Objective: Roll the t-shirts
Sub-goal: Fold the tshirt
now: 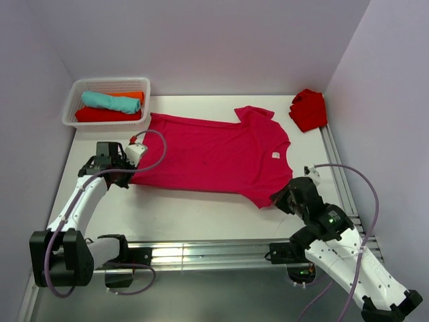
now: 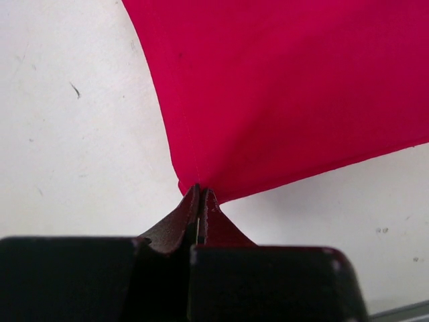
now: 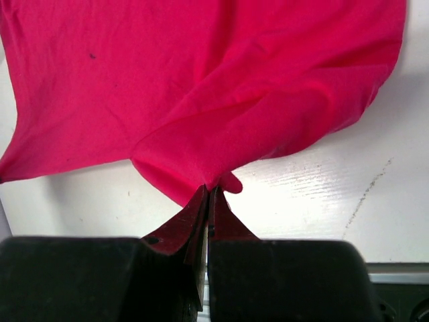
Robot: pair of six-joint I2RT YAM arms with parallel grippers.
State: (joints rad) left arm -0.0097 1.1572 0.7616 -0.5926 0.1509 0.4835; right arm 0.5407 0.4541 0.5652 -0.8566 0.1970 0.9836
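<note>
A pinkish-crimson t-shirt (image 1: 214,155) lies spread flat on the white table, its small white neck label (image 1: 274,155) towards the right. My left gripper (image 1: 129,169) is shut on the shirt's near-left hem corner (image 2: 198,180). My right gripper (image 1: 279,198) is shut on the near sleeve's edge (image 3: 208,176), where the cloth bunches. A scarlet t-shirt (image 1: 309,109) lies crumpled at the back right. A teal one (image 1: 111,102), an orange one (image 1: 134,95) and a red one (image 1: 107,115) lie rolled in a white basket (image 1: 70,107).
The basket stands at the back left corner. Lilac walls close in the table on the left, back and right. A metal rail (image 1: 208,249) runs along the near edge, another (image 1: 337,168) along the right side.
</note>
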